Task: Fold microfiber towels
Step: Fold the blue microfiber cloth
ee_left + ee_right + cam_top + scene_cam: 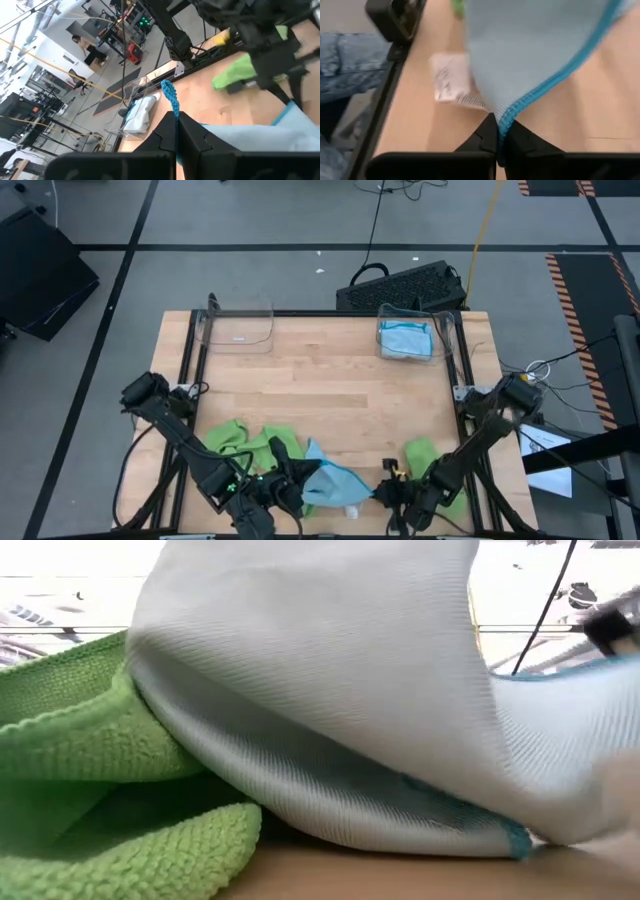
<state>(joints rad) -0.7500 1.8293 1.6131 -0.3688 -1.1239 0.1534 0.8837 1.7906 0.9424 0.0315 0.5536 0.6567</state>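
Left gripper pinches the teal-stitched edge of a light blue microfiber towel at the table's near edge, beside crumpled lime green towels. Right gripper is clamped on another edge of that blue towel. One folded blue towel already sits in a clear plastic bin; several remain, I judge.

The high view looks down at a slant on the whole wooden table, far enough to take in surrounding floor. The low view sits at tabletop level, so close that a light blue towel fills its frame. Each wrist view looks past its own fingers, very near the same towel's teal edge.
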